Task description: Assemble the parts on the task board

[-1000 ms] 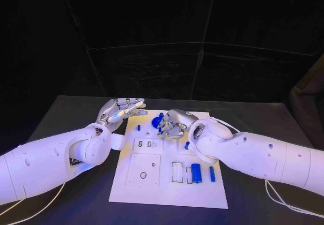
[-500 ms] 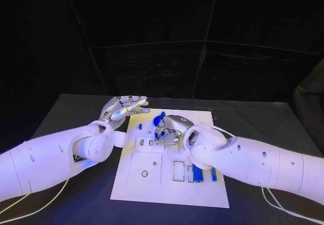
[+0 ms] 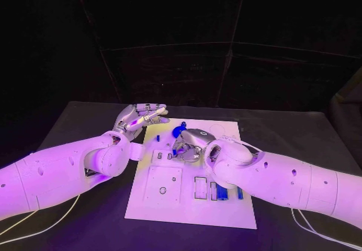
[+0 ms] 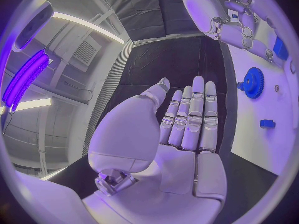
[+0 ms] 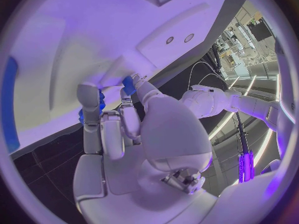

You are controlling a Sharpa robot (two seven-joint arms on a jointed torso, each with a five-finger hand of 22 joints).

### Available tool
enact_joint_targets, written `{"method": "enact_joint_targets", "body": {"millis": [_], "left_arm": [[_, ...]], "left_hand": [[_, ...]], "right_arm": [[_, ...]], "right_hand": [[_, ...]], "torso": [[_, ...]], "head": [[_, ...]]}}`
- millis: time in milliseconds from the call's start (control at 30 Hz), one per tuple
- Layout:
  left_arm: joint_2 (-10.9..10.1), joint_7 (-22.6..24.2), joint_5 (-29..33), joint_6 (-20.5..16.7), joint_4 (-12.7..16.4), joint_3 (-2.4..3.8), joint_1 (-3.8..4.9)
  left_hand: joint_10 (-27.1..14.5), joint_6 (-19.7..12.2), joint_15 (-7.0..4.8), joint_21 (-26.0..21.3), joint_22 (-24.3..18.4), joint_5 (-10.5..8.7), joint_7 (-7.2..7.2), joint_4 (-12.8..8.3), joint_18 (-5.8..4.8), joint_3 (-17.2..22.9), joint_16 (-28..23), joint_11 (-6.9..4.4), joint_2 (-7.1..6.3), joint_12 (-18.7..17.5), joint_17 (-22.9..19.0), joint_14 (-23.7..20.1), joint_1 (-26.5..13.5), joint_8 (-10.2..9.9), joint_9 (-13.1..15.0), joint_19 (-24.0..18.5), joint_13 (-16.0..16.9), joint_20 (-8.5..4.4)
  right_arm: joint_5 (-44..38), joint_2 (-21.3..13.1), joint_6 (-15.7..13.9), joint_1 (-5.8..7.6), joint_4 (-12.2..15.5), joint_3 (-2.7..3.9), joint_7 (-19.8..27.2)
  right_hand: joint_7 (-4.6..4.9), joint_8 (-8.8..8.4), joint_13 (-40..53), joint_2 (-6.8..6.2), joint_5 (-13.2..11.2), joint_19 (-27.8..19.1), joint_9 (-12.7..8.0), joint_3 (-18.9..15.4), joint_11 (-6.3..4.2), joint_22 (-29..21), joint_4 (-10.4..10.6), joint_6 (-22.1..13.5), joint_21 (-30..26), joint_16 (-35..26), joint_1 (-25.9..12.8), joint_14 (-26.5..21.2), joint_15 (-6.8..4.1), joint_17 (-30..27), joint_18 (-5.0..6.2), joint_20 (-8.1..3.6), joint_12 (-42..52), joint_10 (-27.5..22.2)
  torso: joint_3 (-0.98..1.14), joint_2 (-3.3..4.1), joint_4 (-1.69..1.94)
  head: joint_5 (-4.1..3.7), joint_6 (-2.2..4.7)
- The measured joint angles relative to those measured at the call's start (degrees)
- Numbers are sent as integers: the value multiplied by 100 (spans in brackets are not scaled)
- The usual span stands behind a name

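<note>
Moved a little nearer to the robot since a second ago: silver right hand [image 3: 189, 144], now over the row of little slots [image 3: 163, 155] in the middle of the flat white plastic task board [image 3: 155, 206]. Pinches a small blue plastic piece [image 5: 100, 101] between its fingertips [image 5: 89, 93], held above the board. Looks like trying to bring the piece to a slot, so this step is likely close to done, but not done yet.

Barely moved: silver left hand [image 3: 138, 117], up above the far left corner of the board, off the parts. Lies flat and loose, fingers out, holding nothing.

Seen from the head: the full board, with a big blue cylinder [image 3: 221, 193] lying near the close edge, just under the right arm. Seen from the right wrist: the pinch itself, which the head camera partly hides behind the back of the hand. Seen from the left wrist: bare palm [image 4: 181, 149], plus a round blue toothed gear [image 4: 252, 82] and another tiny blue block [image 4: 266, 123] resting on the board.
</note>
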Motion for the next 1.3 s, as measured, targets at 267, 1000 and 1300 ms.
{"method": "enact_joint_targets", "body": {"millis": [267,1000,1300], "left_arm": [[2,-2,1,0,-4,-1,0],[-1,-7,5,1,-15,-1,0],[3,-10,5,2,-25,-1,0]], "left_hand": [[0,0,0,0,0,0,0,0,0,0,0,0,0,0,0,0,0,0,0,0,0,0],[0,0,0,0,1,0,0,0,0,0,0,0,0,0,1,0,0,0,0,0,0,0],[0,0,0,0,2,0,0,0,0,0,0,0,0,0,3,0,0,0,0,0,0,0]], "right_arm": [[-26,12,17,-8,0,-4,25],[-138,-13,198,-1,28,-9,25],[-214,-17,228,-5,35,-18,-18]], "right_hand": [[1,0,0,-15,0,0,1,-1,0,0,-1,1,0,0,-14,0,0,0,0,0,0,0],[57,-55,-235,-204,46,-53,-18,17,50,-118,-19,-38,-89,-25,-205,0,0,-1,0,53,-240,-174],[82,-98,-352,-370,254,-73,-19,27,92,-165,-26,-150,-114,-37,-356,-22,21,-1,0,73,-367,-257]], "torso": [[-5,-1,3],[-3,-4,2],[0,-4,2]], "head": [[-2,-18],[-10,-42],[-17,-40]]}}
